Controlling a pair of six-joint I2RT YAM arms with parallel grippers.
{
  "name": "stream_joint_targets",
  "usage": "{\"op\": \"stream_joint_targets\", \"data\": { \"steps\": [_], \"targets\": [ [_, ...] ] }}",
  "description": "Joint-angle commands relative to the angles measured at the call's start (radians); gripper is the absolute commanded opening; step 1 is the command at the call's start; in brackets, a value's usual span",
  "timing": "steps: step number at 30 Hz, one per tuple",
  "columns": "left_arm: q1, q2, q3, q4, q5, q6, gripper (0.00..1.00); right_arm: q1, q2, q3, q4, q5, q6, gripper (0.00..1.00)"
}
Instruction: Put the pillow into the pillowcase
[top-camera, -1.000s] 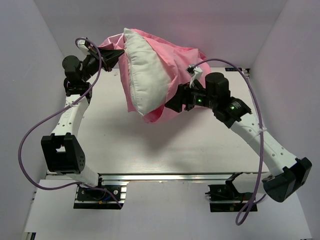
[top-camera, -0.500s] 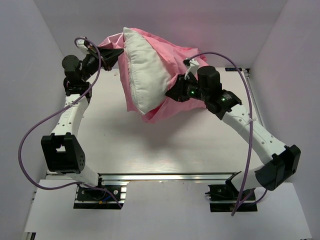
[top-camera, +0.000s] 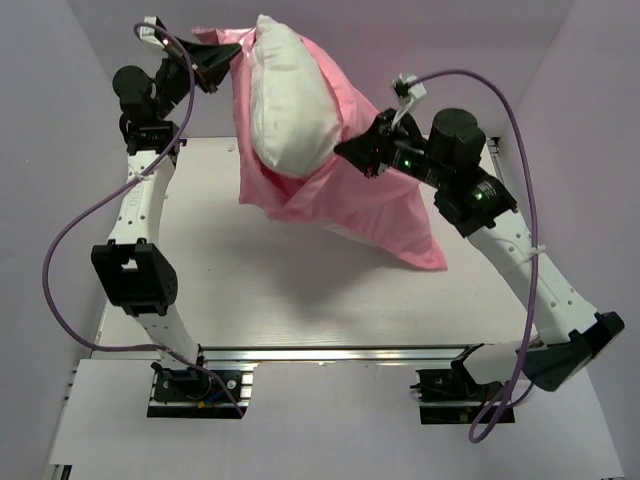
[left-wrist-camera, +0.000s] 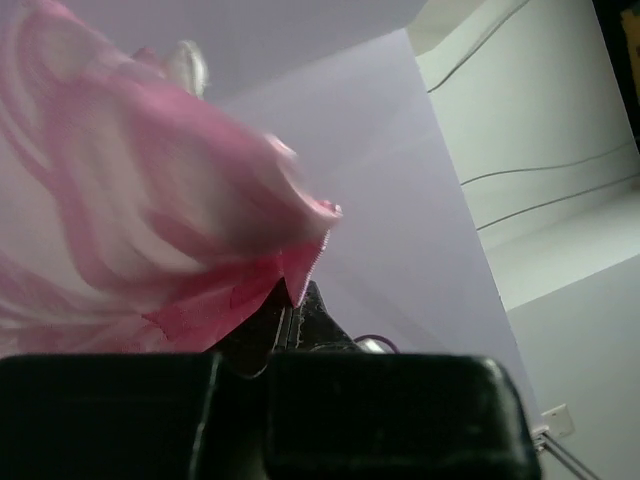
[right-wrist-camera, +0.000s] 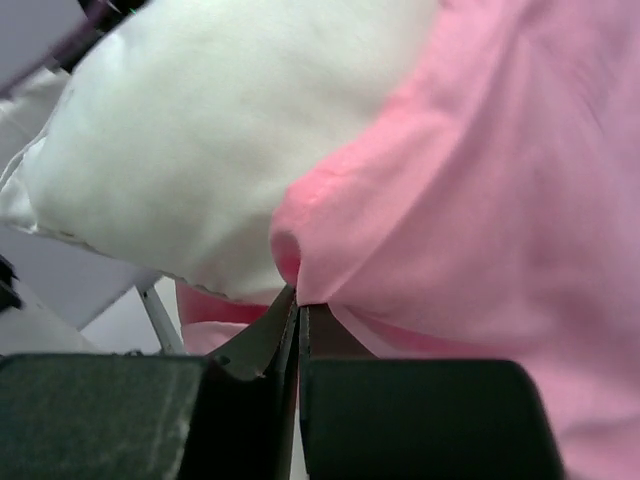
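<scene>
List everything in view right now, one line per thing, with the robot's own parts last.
pillow: one, white, lifted above the far side of the table, lower part inside the pillowcase
pillowcase: one, pink, hanging between the two grippers, one corner drooping toward the right
table: one, white, under the arms
walls: pale lilac, around the table
rail: one, silver, along the near edge
cables: two, purple, one looping off each arm
arms: two, white and black, raised toward the far side
left gripper: one, black, shut on a pillowcase edge
right gripper: one, black, shut on pillowcase fabric beside the pillow
</scene>
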Motion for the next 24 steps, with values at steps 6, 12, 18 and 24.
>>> {"op": "stream_joint_targets", "data": {
  "steps": [6,12,18,24],
  "targets": [
    [-0.007,0.268,0.633,-0.050,-0.116,-0.117,0.00,0.027,0.382,0.735,0.131,-0.081,0.121,0.00],
    [-0.007,0.217,0.539,0.045,-0.128,-0.172,0.00,-0.262,0.394,0.699,0.242,0.086,0.072,0.00],
    [-0.007,0.249,0.576,0.033,-0.145,-0.177,0.00,-0.446,0.399,0.771,0.350,0.140,0.031,0.00],
    [-0.082,0.332,0.674,0.022,-0.174,-0.212,0.00,-0.478,0.422,0.906,0.460,0.191,-0.080,0.00]
  ]
}}
